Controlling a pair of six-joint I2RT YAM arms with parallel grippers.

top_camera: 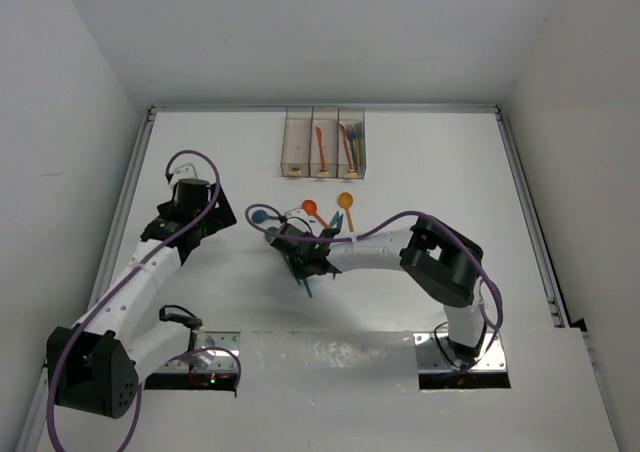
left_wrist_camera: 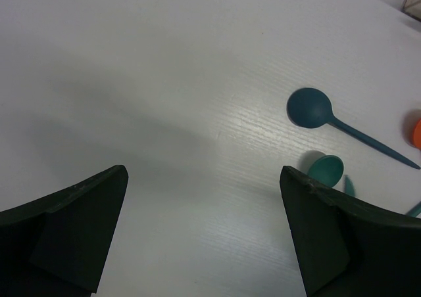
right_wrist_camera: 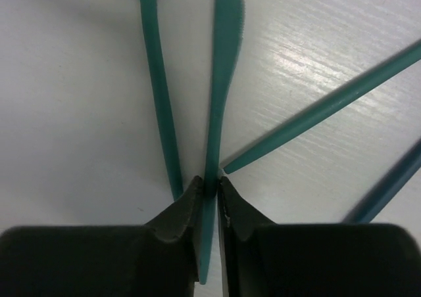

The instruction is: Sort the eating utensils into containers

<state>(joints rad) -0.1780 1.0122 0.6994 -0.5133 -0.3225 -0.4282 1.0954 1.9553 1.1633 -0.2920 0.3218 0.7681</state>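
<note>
A few utensils [top_camera: 348, 144] sit in the far containers [top_camera: 297, 137]; several lie on the table [top_camera: 450, 172]. The right fingers [right_wrist_camera: 181, 218] pinch a teal knife [right_wrist_camera: 220, 80]; the left fingers [left_wrist_camera: 72, 225] are spread.

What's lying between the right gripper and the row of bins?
A red spoon and an orange spoon lie between the bins and the right gripper, which holds a teal knife; top view shows it.

White table [top_camera: 430, 172] with a faint wood grain, edged by grey rails [top_camera: 530, 212]. Plain white walls [top_camera: 300, 32] on three sides.
</note>
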